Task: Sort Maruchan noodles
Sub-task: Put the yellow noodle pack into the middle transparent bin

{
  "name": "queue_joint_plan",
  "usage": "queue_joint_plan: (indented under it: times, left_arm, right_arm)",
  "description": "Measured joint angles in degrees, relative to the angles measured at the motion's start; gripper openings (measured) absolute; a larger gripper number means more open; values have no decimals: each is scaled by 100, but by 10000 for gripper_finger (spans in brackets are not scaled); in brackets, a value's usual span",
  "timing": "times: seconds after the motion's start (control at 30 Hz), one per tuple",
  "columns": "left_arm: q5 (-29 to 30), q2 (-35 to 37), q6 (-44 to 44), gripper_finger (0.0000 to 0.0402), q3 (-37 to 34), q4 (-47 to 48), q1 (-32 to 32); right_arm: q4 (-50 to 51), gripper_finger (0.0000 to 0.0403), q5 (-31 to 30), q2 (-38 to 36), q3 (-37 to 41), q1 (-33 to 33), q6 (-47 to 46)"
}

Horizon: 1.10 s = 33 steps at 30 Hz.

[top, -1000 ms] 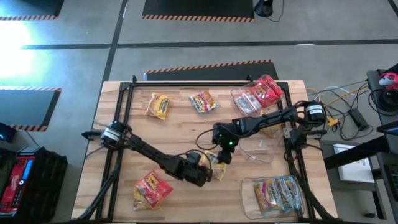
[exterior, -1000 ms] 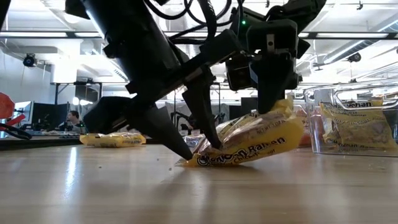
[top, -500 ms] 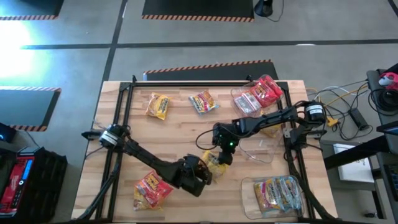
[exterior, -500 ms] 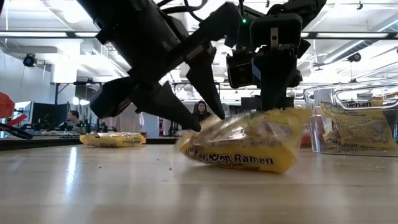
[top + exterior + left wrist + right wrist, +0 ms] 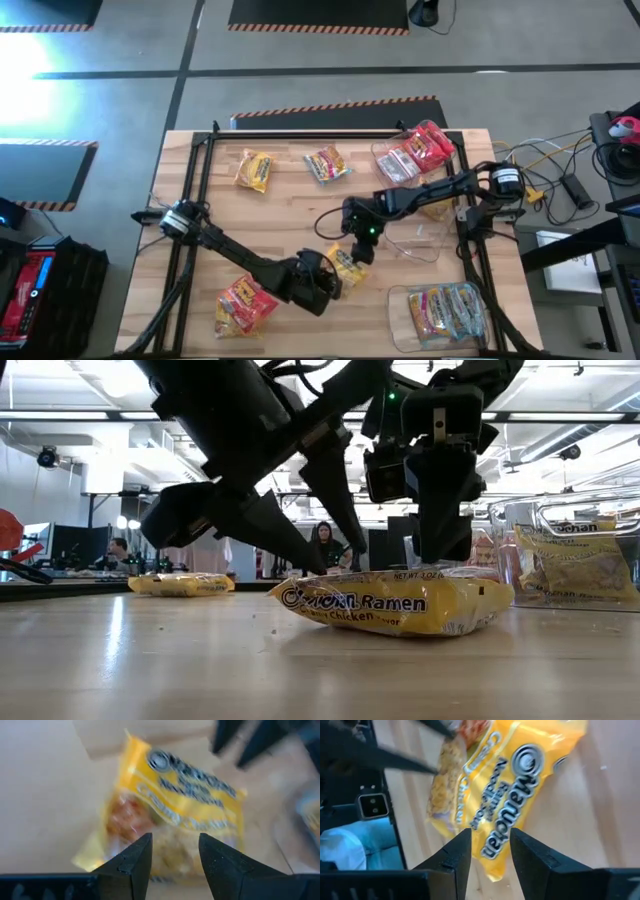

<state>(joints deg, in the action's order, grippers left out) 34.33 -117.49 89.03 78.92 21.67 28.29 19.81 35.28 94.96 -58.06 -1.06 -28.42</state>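
A yellow-orange Maruchan packet (image 5: 347, 268) lies flat on the table (image 5: 200, 250) between my two grippers; the low view shows it (image 5: 395, 605) resting on its broad face. My left gripper (image 5: 318, 283) (image 5: 173, 845) is open at the packet's near-left end, its fingers slanting down toward it (image 5: 325, 555). My right gripper (image 5: 358, 252) (image 5: 489, 837) is open above the packet's far-right end, pointing down. The packet (image 5: 505, 795) shows between and beyond its fingers. My left gripper touches nothing that I can see; its open fingertips (image 5: 303, 565) stand just over the packet's left end. My right gripper reaches down to the packet's upper face (image 5: 445, 572) from above. Whether its fingers (image 5: 440, 545) touch the packet, I cannot tell.
Loose packets lie at far left (image 5: 254, 170), far middle (image 5: 327, 163) and near left (image 5: 243, 303). A clear tub with red packets (image 5: 415, 155) stands far right, one with light blue packets (image 5: 447, 310) near right, and another clear tub (image 5: 418, 238) between them. Black frame rails line the table.
The yellow-orange packet was tilted with its right end raised under my right gripper; it has come down and now lies flat on the table. My left gripper has risen off the packet's left end. The right gripper has stayed in place.
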Motion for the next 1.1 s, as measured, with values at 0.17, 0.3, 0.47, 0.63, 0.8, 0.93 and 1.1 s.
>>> queue_joint_plan:
  times: [0.17, 0.3, 0.47, 0.63, 0.8, 0.93, 1.1]
  left_arm:
    - [-247, 4, 27, 145, 8, -150, 165]
    - [-441, -135, 206, 145, 0, -129, 171]
    - [-504, -339, 555, 145, -37, -102, 145]
    - [-494, -471, 775, 145, -20, -111, 154]
    - [-513, -384, 579, 146, 28, -167, 184]
    - [-412, -183, -70, 146, 284, -218, 202]
    - [-416, -202, -294, 146, 285, -171, 130]
  right_arm:
    - [-4, 136, -78, 0, 28, -83, 17]
    - [-46, 137, -77, 2, 37, -85, 15]
    - [-110, 137, -240, 4, 39, -83, -4]
    - [-38, 137, -832, 5, 44, -87, -110]
    - [-31, 137, -668, 7, 44, -83, -150]
    - [-19, 137, -526, 7, 44, -98, -151]
    - [4, 137, -526, 9, 44, -98, -151]
